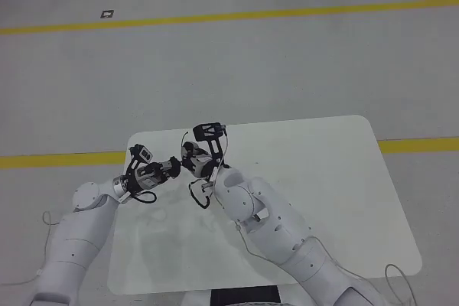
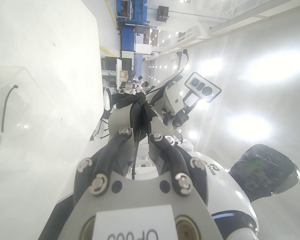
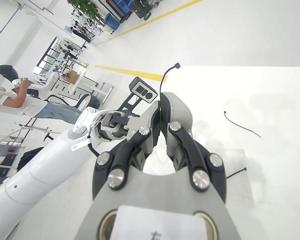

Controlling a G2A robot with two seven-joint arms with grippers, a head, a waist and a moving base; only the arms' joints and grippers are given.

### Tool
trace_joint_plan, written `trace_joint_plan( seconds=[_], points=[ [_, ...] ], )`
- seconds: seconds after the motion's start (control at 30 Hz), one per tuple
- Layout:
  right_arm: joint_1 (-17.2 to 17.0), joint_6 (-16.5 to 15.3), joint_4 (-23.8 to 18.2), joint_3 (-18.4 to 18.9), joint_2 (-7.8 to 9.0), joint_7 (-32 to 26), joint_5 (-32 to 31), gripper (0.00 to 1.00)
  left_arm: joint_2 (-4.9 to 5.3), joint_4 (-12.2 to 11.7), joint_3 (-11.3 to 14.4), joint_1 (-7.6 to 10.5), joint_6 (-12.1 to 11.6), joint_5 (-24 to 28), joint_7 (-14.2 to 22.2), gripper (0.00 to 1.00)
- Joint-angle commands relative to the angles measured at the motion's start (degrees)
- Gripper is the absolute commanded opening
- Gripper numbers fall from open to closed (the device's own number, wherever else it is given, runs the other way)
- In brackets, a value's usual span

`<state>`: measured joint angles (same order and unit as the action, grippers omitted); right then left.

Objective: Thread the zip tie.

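My right gripper [image 3: 162, 98] is shut on a black zip tie [image 3: 162, 81]; the tie's square head [image 3: 176, 65] curves up past the fingertips. In the top view this tie [image 1: 184, 141] rises as a thin arc above the two grippers. They meet tip to tip over the table's far-left part, the left gripper [image 1: 170, 166] on the left and the right gripper [image 1: 188, 161] on the right. My left gripper [image 2: 139, 103] is shut on a black zip tie strand [image 2: 137, 143] that runs back between its fingers toward the wrist. I cannot tell whether both hold the same tie.
The white table [image 1: 321, 176] has rounded corners. A loose zip tie [image 3: 241, 125] lies on it beyond the grippers. A clear tray [image 3: 240, 156] holds another tie [image 3: 236, 173], and the tray [image 2: 22, 76] with a tie [image 2: 5, 111] also shows beside my left gripper.
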<state>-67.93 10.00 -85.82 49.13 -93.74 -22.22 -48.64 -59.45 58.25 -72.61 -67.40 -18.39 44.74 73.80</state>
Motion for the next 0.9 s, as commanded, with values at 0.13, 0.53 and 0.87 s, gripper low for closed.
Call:
trace_joint_plan(
  seconds=[0.13, 0.53, 0.87],
  points=[
    [-0.2, 0.1, -0.1, 0.0, 0.02, 0.0, 0.0, 0.0, 0.0, 0.0, 0.0, 0.0, 0.0, 0.0, 0.0, 0.0],
    [-0.6, -1.3, -0.6, 0.1, 0.09, -0.1, 1.1, 0.0, 0.0, 0.0, 0.0, 0.0, 0.0, 0.0, 0.0, 0.0],
    [0.0, -2.1, -0.1, -0.4, -0.05, -0.2, 1.9, 0.0, 0.0, 0.0, 0.0, 0.0, 0.0, 0.0, 0.0, 0.0]
  ],
)
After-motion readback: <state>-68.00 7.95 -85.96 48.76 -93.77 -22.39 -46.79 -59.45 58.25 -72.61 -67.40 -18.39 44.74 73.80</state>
